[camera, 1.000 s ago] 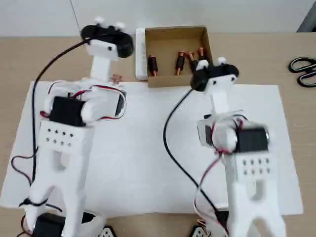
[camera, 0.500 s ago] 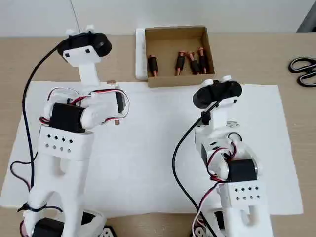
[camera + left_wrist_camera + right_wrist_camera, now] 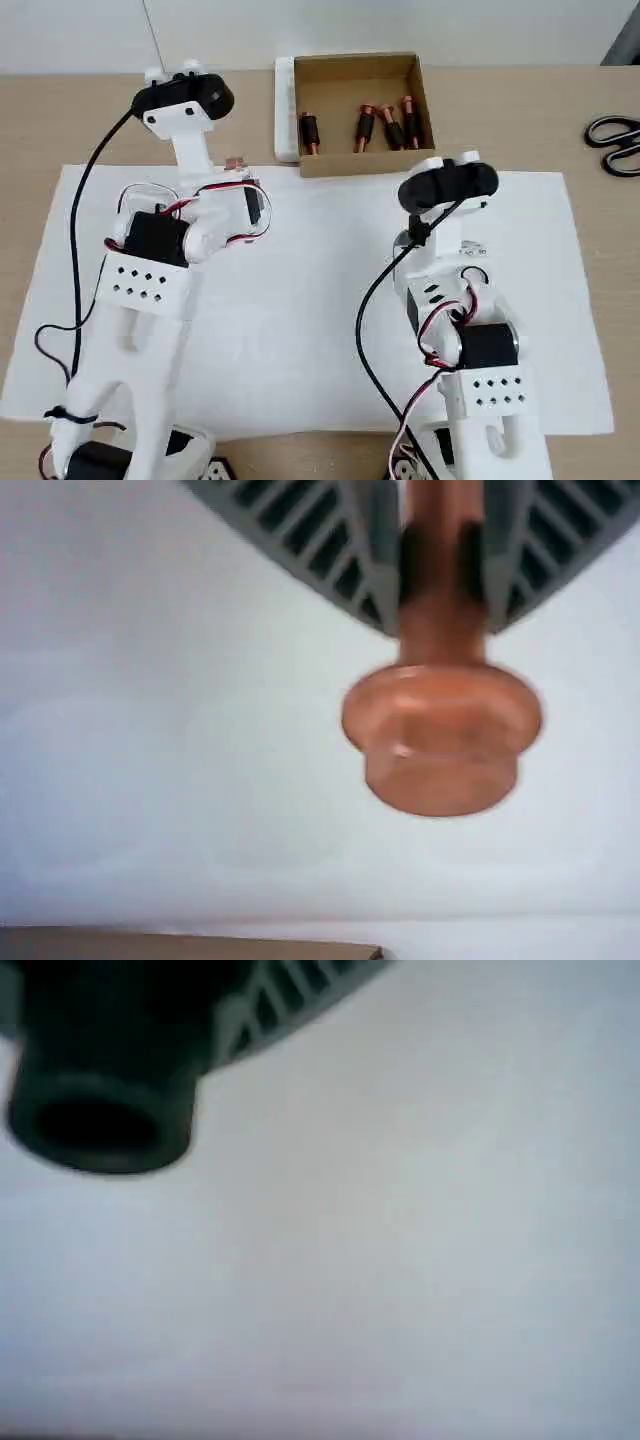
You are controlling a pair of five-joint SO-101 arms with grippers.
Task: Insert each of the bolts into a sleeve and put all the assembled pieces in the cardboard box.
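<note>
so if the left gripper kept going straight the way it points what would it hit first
The white paper, probably: the left gripper points at it, and the bolt it holds sticks out ahead, so the bolt's head would touch first. Depth is unclear.

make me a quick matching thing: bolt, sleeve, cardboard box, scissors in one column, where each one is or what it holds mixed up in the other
Things
1. bolt
2. sleeve
3. cardboard box
4. scissors

Places or states
A. on the table, at the high view's right edge
B. gripped in the right end effector
C. holds four assembled pieces
D. gripped in the left end effector

Pairs: 1-D, 2-B, 3-C, 4-A
</note>
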